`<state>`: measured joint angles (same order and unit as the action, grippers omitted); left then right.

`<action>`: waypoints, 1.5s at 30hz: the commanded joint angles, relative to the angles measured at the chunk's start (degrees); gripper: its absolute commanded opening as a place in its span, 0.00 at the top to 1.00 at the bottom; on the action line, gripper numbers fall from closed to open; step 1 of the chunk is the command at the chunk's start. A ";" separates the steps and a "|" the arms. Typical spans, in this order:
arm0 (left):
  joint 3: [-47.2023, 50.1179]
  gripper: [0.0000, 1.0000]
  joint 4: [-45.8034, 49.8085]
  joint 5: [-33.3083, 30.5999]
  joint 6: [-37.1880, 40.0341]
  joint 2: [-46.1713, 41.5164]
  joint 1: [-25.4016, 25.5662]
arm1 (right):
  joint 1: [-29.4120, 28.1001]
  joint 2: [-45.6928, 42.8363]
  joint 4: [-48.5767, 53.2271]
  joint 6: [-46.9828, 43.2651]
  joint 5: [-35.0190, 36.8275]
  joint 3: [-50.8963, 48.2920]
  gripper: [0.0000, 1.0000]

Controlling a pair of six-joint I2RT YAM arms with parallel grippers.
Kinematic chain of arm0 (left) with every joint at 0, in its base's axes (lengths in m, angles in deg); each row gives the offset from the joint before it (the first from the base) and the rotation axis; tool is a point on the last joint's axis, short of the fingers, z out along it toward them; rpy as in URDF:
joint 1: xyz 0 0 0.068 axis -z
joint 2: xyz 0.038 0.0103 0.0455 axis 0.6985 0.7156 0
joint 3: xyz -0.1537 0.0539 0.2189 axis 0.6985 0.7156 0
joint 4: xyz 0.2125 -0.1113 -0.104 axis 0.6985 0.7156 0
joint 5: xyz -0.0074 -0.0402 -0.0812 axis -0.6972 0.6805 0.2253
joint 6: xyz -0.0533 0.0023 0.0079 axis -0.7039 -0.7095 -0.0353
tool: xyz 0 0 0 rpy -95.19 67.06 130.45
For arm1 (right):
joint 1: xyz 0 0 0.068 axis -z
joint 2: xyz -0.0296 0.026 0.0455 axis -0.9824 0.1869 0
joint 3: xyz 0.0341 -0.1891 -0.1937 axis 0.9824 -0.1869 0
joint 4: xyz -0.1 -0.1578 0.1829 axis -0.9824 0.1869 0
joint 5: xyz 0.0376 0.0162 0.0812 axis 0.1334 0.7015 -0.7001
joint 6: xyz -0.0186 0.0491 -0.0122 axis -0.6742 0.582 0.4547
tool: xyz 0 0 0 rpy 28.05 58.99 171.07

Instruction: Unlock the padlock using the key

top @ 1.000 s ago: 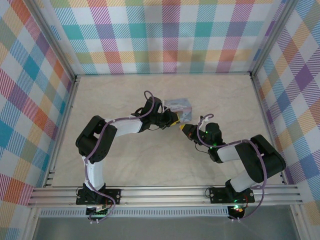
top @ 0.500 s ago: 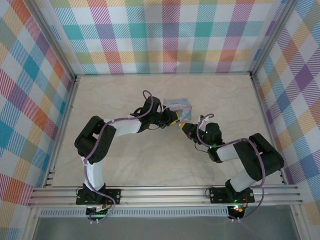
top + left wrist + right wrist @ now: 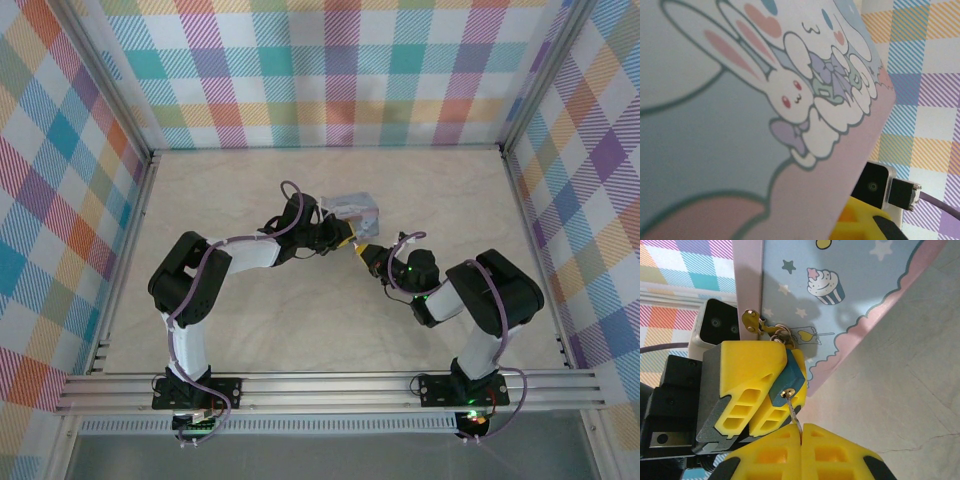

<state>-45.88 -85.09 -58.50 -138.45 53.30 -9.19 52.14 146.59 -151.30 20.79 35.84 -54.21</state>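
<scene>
Your surface [image 3: 250,330] is a pale, faintly veined sheet, boxed in by plaid walls [image 3: 330,70] on three sides and an aluminium rail [image 3: 330,385] along the near edge. There is bare room toward every edge and corner; the only crowding is around the middle, a little toward the far edge, where both arms meet.

There the pale-blue tin [image 3: 352,210] sits, a smooth rectangular box with printed cartoon figures, stars and a cupcake, and a pink scalloped band along its edge. A small brass hasp [image 3: 753,320] is mounted on its side. The padlock [image 3: 789,379], a tiny blue-grey metal block, hangs from that hasp just beside the tin's wall.

Your left pincer [image 3: 345,240] is clamped on the padlock, whose body is squeezed between its ribbed yellow fingers [image 3: 747,375]. Your right pincer [image 3: 368,257] is closed tight, its two yellow pads pressed together on the thin metal key [image 3: 796,421]. The key's tip sits at the brass keyhole on the padlock's near face. The two pincers are almost touching, so you have very little room between them.

Compared with a second ago, your right arm's elbow has swung in from the right edge toward the centre. The tin has turned slightly, and both grips are unchanged.
</scene>
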 commanded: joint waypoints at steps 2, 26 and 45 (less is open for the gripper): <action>0.35 0.89 -5.19 4.04 -1.47 -3.04 1.10 | -0.51 0.77 -3.58 4.60 2.20 0.96 1.00; 1.89 0.90 -11.45 5.85 -3.59 -3.31 1.16 | 0.50 6.62 -3.58 18.49 2.09 4.36 1.00; 2.46 0.91 -10.78 6.03 -2.85 -3.83 1.16 | 2.13 5.11 -3.50 19.35 -2.79 4.84 1.00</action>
<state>-43.74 -92.13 -60.05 -141.01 53.25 -9.85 53.69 150.98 -154.97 40.92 33.69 -51.44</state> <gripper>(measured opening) 0.114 0.051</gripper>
